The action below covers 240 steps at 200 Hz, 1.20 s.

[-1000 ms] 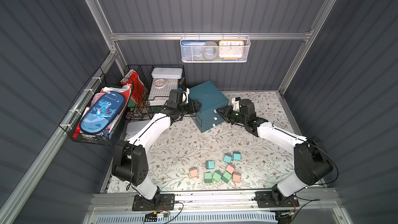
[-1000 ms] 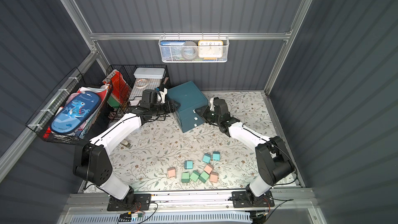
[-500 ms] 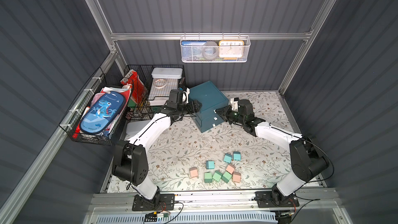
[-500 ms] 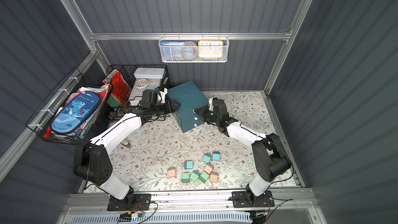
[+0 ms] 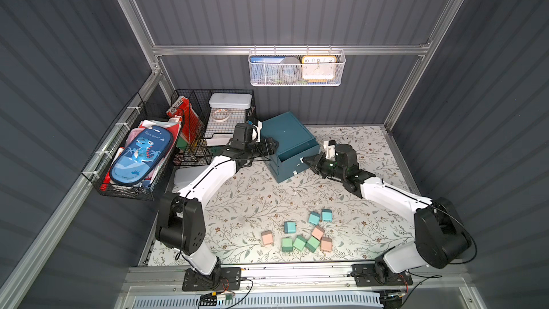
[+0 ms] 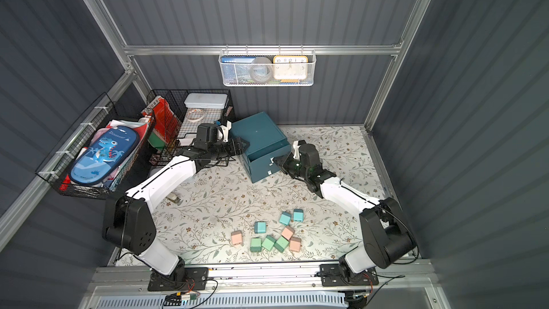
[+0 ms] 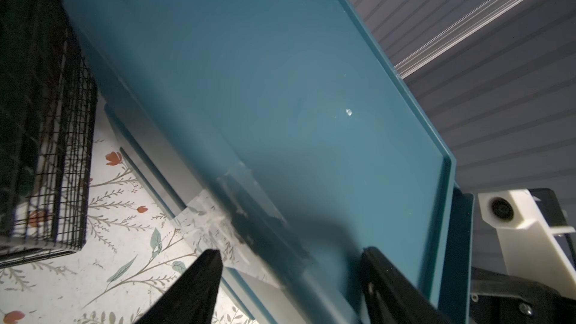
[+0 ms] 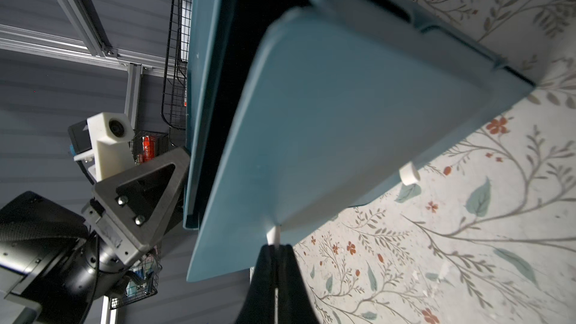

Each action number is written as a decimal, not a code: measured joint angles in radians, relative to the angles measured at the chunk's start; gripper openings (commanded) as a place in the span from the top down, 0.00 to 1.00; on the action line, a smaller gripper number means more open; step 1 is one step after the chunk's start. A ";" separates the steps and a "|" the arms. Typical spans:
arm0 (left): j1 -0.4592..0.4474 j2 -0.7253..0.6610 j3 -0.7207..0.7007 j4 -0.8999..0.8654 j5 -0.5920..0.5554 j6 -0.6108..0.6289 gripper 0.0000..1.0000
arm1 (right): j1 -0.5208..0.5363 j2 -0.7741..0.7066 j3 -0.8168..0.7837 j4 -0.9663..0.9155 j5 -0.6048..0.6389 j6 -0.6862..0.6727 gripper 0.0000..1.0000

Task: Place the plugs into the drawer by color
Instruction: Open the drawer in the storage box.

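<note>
The drawer (image 5: 285,139) (image 6: 258,139) is a dark teal cabinet at the back of the floral table, and its top drawer stands a little way out. My right gripper (image 5: 304,161) (image 8: 276,246) is shut on that drawer's white tab handle (image 8: 273,234). My left gripper (image 5: 274,145) (image 7: 291,260) is open and straddles the cabinet's (image 7: 280,104) top edge on the left side. Several plugs lie loose near the table's front: teal (image 5: 314,218), pink (image 5: 267,237) and green (image 5: 299,242), also in a top view as teal (image 6: 285,218), pink (image 6: 237,237) and green (image 6: 269,242).
Black wire baskets (image 5: 193,132) with a blue dinosaur case (image 5: 138,156) stand at the back left, close behind my left arm. A white mesh basket (image 5: 297,69) hangs on the back wall. A second white tab (image 8: 410,176) sticks out of a lower drawer.
My right gripper has pulled the top drawer a little way out by its white tab. The left gripper stays at the cabinet's left edge.
</note>
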State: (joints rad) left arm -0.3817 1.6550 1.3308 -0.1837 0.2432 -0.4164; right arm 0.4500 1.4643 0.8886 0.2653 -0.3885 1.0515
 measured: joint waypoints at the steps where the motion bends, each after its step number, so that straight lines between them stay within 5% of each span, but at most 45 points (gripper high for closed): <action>1: 0.000 0.000 0.000 0.000 0.000 0.000 0.25 | 0.000 -0.002 -0.002 -0.002 0.000 -0.001 1.00; 111: 0.000 0.003 0.000 0.007 0.004 -0.001 0.24 | 0.023 -0.189 -0.089 -0.186 0.042 -0.093 1.00; 163: 0.000 0.003 0.000 0.007 0.006 -0.001 0.24 | 0.030 -0.239 -0.090 -0.259 0.069 -0.146 0.89; 204: 0.000 0.003 0.000 0.007 0.007 -0.001 0.24 | 0.032 -0.318 -0.017 -0.387 0.175 -0.271 0.66; 240: 0.000 0.003 0.000 0.007 0.008 -0.001 0.23 | 0.023 -0.338 0.075 -0.447 0.219 -0.366 0.61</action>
State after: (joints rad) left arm -0.3817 1.6581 1.3312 -0.1764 0.2512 -0.4171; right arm 0.4732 1.1263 0.9638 -0.1818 -0.1692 0.6857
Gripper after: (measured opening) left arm 0.766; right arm 0.380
